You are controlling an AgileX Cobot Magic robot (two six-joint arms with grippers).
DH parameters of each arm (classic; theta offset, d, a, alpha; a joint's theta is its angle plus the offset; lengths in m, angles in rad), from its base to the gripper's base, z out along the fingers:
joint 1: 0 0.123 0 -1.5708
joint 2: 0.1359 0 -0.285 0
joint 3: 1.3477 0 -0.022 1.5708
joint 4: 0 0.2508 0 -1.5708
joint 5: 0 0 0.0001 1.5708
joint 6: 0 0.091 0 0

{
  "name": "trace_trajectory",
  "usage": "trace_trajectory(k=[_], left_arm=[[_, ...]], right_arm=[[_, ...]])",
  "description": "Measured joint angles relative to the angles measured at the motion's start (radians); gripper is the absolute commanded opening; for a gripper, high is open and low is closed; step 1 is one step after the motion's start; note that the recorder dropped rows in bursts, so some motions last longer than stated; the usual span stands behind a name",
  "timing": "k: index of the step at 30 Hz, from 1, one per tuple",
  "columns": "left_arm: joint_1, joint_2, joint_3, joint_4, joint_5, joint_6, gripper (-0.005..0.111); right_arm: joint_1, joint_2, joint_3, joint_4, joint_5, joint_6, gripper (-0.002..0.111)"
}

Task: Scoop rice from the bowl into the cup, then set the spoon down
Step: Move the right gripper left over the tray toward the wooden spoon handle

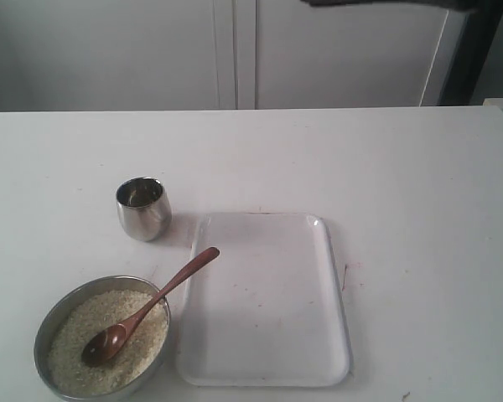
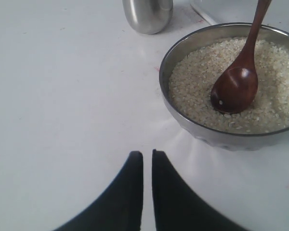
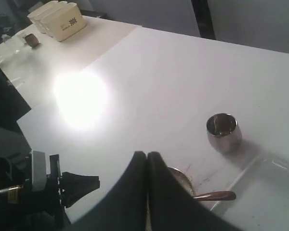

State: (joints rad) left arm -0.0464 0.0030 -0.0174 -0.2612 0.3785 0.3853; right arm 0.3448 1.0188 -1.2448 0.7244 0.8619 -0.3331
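Where rice point(image 1: 74, 353) heaps, wooden spoon point(image 1: 157, 300) rests.

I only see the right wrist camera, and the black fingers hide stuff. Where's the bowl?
Observer: The bowl sits nearer the exterior camera than the cup, and it's filled with rice.
Operator: Where's the spoon's scoopy end?
Observer: The spoon has its scoop end lying on the rice; its handle leans over the rim toward the tray.
Operator: Is the other gripper holding anything?
Observer: No. The left gripper has its fingers almost together, holding nothing, beside the bowl.
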Motion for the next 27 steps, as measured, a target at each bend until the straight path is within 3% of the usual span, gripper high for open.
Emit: trace_trajectory(k=[13,27], left_arm=[[0.0,0.0,0.0,0.0,0.0,0.0,0.014],[0.0,0.0,0.0,0.0,0.0,0.0,0.014]], right_arm=[[0.065,0.037,0.242,0.045,-0.171,-0.018,0.0],[0.151,0.267,0.311,0.137,-0.215,-0.018,0.0]])
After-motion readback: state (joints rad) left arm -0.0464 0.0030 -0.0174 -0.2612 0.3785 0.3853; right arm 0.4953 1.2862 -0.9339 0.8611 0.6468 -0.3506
